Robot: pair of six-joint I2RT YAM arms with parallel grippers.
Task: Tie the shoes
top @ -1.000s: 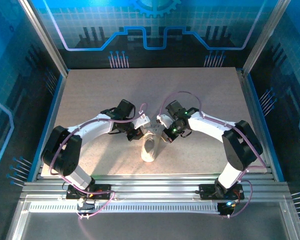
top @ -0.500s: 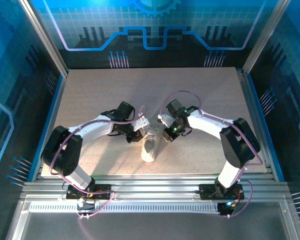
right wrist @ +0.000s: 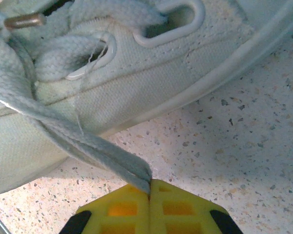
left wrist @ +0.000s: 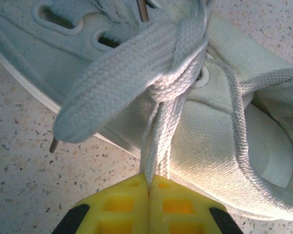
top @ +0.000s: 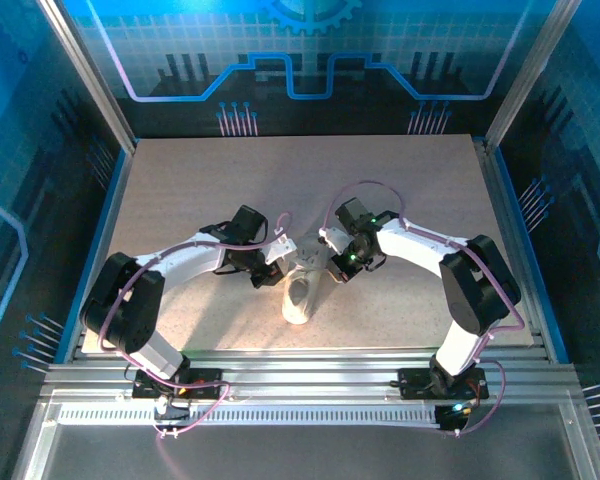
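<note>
1. Looking at the top cam, I see the white sneaker [top: 301, 295] lying near the middle of the table [top: 180, 180], a bit toward the near edge, between the two arms.
2. The L gripper [top: 279, 263] sits low at the far left side of the sneaker. The R gripper [top: 333, 266] sits low at the far right side. Both are just beside the shoe.
3. L wrist cam: the yellow fingertips [left wrist: 119, 204] are pressed together with no gap. They pinch a flat white lace strand [left wrist: 156, 146] between them.
4. This strand runs straight up from the tips to a knot [left wrist: 178, 80] at the eyelets, and it looks taut.
5. From the knot a wide lace loop [left wrist: 112, 92] goes out to the left, over the sole edge and above the table.
6. R wrist cam: the R gripper is also fully closed, yellow tips touching. It holds the end of a folded lace piece [right wrist: 95, 146].
7. This piece goes up and left to the sneaker's upper, approx. at the side panel under the eyelets.
8. A metal aglet [right wrist: 24, 21] shows at the top left, over the tongue area.
9. The pale sole rests flat on the speckled table surface. I cannot tell from the top cam which end is the toe.
</note>
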